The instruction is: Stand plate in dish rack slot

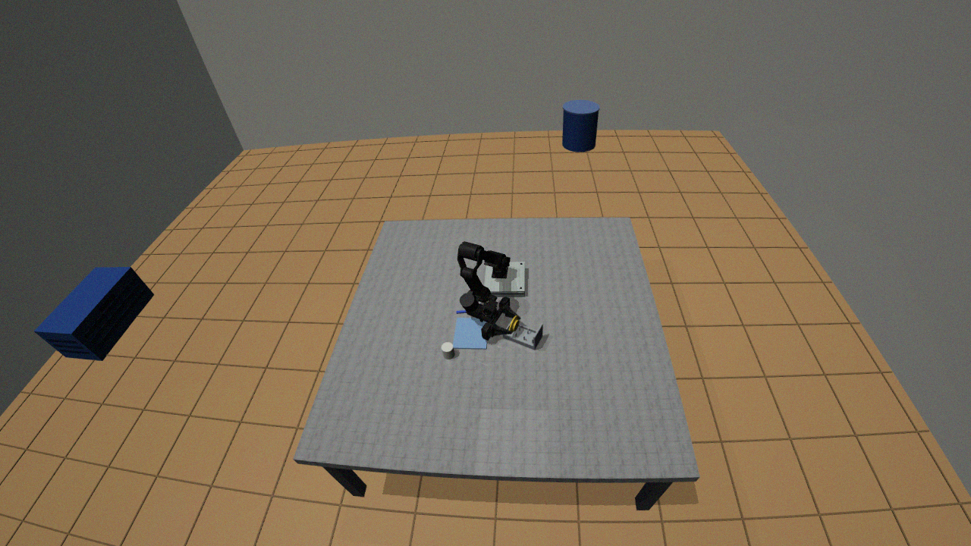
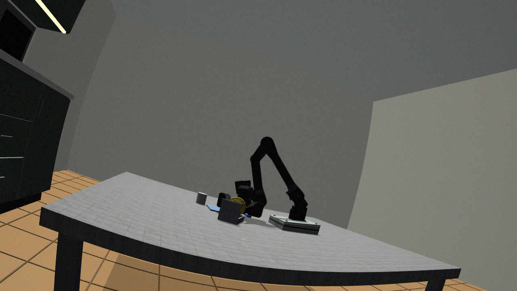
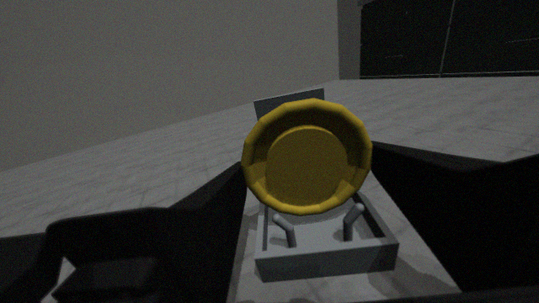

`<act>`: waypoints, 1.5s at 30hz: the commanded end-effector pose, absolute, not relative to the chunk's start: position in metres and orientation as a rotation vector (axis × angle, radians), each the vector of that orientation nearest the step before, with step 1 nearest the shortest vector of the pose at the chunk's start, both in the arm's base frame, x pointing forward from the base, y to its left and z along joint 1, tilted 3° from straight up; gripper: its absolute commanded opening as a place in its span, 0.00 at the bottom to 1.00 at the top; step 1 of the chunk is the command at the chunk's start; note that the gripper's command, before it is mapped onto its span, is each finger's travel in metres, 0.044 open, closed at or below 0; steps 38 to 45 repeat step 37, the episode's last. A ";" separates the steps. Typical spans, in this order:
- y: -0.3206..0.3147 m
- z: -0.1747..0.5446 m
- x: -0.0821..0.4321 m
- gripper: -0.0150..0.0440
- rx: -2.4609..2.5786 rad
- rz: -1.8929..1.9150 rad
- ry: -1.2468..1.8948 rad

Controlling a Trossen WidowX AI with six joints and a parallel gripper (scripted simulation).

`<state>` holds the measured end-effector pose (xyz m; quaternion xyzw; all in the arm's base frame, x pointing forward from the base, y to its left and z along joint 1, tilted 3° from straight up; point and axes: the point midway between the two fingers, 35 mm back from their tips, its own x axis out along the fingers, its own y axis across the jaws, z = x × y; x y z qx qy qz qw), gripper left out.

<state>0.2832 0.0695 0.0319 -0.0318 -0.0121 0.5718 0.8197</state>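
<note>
The yellow plate [image 1: 514, 324] [image 2: 239, 204] [image 3: 307, 168] stands upright, its round face towards the wrist camera. My gripper [image 1: 513, 324] [image 2: 237, 205] [image 3: 302, 158] is still shut on it, with a black finger at each side of the rim. The grey dish rack [image 1: 528, 338] [image 2: 228, 210] [image 3: 326, 263] sits on the table with the plate over its tray. Two bent pegs show on the near side of the plate in the wrist view, and the rack's tall end panel shows behind it. Whether the plate's lower edge rests in a slot cannot be told; the farther pegs are hidden.
A light blue mat [image 1: 466, 334] [image 2: 213, 207] lies beside the gripper, with a white cup [image 1: 447, 351] [image 2: 201, 198] near its corner. A dark blue stick [image 1: 460, 312] [image 2: 247, 215] lies at the mat's other end. The arm's base plate [image 1: 517, 286] [image 2: 299, 228] is behind the rack in the top view.
</note>
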 end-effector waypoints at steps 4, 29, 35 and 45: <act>0.069 0.032 0.283 0.93 -0.068 1.218 -0.026; 0.061 0.155 0.314 0.93 0.000 1.116 0.010; 0.048 0.162 0.346 0.93 0.053 0.983 0.099; 0.044 0.164 0.354 0.93 0.060 0.940 0.128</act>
